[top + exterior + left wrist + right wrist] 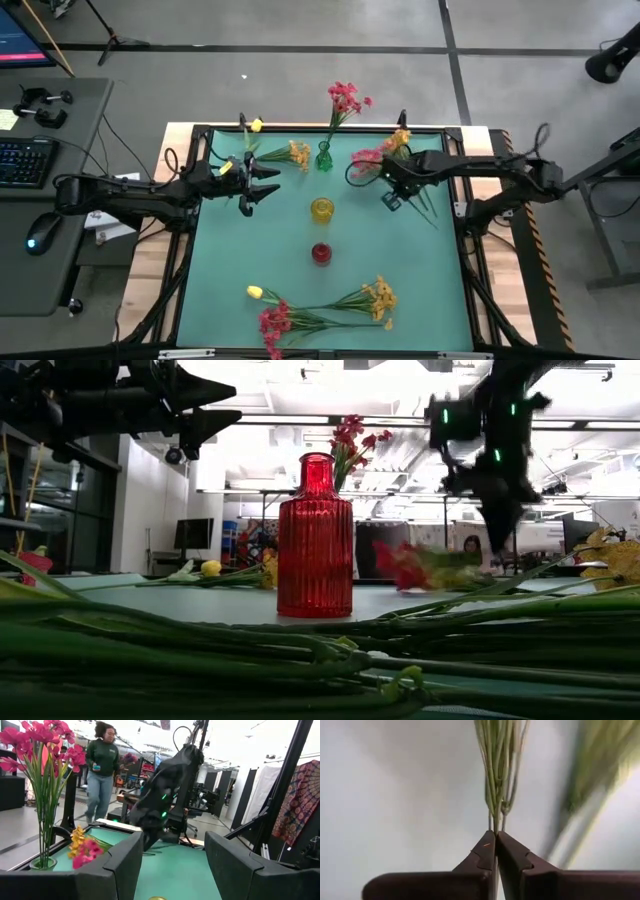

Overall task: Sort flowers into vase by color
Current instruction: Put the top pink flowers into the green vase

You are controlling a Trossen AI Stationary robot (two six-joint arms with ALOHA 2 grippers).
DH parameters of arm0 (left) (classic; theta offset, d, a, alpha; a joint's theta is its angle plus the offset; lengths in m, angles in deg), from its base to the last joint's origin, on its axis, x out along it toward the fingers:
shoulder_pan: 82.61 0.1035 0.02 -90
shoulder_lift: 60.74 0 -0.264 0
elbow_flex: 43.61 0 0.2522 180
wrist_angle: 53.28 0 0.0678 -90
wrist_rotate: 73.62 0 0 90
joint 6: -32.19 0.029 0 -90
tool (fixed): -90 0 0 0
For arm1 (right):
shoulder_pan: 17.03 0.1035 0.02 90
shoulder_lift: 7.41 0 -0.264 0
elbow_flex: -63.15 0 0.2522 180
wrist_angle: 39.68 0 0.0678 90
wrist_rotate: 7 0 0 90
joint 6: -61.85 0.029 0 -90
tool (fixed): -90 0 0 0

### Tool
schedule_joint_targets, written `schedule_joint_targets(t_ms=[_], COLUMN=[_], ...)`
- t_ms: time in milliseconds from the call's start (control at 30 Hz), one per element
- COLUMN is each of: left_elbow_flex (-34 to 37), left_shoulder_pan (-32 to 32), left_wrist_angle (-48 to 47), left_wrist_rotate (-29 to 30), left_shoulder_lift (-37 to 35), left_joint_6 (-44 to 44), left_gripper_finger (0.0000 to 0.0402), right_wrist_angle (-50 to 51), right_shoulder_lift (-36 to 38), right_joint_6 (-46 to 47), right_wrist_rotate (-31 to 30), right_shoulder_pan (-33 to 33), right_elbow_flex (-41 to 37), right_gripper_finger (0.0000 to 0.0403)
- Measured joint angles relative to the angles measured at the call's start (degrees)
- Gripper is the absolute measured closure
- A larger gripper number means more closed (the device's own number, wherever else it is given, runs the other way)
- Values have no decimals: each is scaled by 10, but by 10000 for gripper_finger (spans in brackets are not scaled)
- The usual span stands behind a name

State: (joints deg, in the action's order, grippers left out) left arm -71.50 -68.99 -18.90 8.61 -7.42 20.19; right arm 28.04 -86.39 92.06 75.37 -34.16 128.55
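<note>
My right gripper (390, 196) hangs over the mat's far right part, shut on the green stems of a pink-red flower bunch (366, 160), blurred in the low view (410, 565). An orange-yellow bunch (398, 140) lies right beside it. My left gripper (270, 182) hovers open at the far left, holding nothing. In a row down the middle stand a green vase (323, 157) with pink-red flowers (345, 100) in it, a yellow vase (321, 209) and a red vase (320, 253). My right gripper pinches the pink-red bunch's thin green stems (495, 822) between its two fingertips (485, 851), coming from above and pointing steeply down. The stems run on past the fingertips. The bunch slants from the fingers toward the green vase, blossom end (410, 565) low over the mat.
A yellow tulip (256, 125) and an orange-yellow bunch (295, 153) lie at the far left. Near the front edge lie another tulip (255, 292), a pink-red bunch (272, 322) and an orange-yellow bunch (380, 298). A person (102, 767) walks in the room beyond the table.
</note>
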Motion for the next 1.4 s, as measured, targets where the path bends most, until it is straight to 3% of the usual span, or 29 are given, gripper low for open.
schedule_joint_targets(t_ms=[133,333,467,600,800,1000,1133,1400], left_elbow_flex=[0,0,0,0,0,0,1,1], left_shoulder_pan=[0,0,-1,-1,-4,-24,-29,-29], left_wrist_angle=[2,1,-1,9,48,28,9,6], left_wrist_rotate=[0,-7,-19,-107,-225,-240,-240,-238], left_shoulder_lift=[0,-17,-37,-66,-125,-158,-159,-158], left_joint_6=[-4,-31,-48,-54,-65,-37,-11,-9], left_gripper_finger=[199,199,199,199,199,199,199,199], right_wrist_angle=[-13,-115,-236,-435,-731,-961,-1026,-1048], right_shoulder_lift=[41,59,44,4,-75,-146,-192,-250], right_joint_6=[-4,-28,-49,-96,-233,-365,-439,-495], right_wrist_rotate=[-2,9,23,-7,-70,-73,-73,-102], right_shoulder_pan=[45,125,170,194,163,116,87,37], right_elbow_flex=[65,106,71,24,7,30,54,112], right_gripper_finger=[402,402,402,403,403,403,403,403])
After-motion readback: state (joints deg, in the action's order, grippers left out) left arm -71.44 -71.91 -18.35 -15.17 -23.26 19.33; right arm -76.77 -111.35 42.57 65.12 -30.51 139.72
